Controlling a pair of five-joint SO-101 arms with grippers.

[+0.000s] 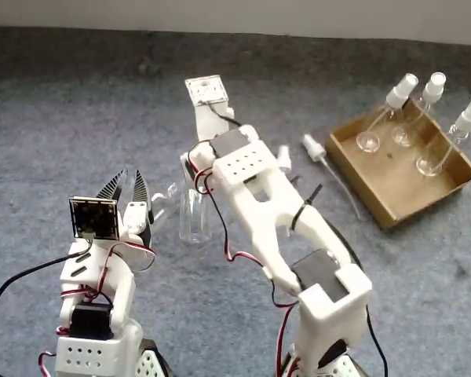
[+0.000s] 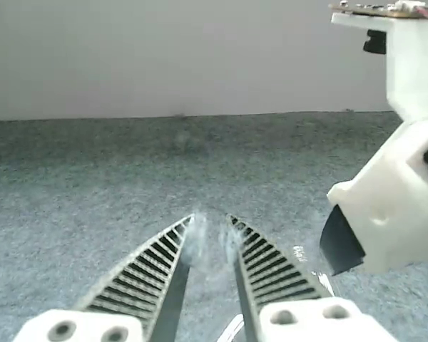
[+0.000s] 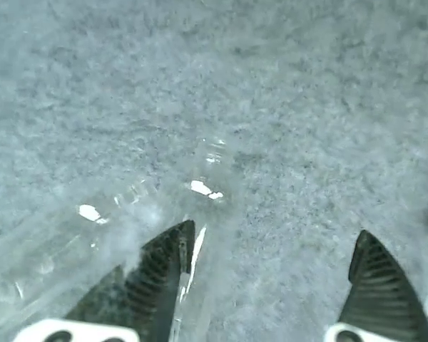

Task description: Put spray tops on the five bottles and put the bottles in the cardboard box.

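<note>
Probably bottle four's capping: your right gripper (image 3: 274, 231) hangs wide open over the bare bottle (image 3: 135, 199), so clamp it, then fit the loose spray top (image 1: 314, 147).

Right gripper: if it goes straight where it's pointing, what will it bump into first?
Most likely the clear bottle, which lies just ahead of one finger of the open right gripper. If it misses that, it meets the grey carpet below. Depth is hard to judge.
</note>
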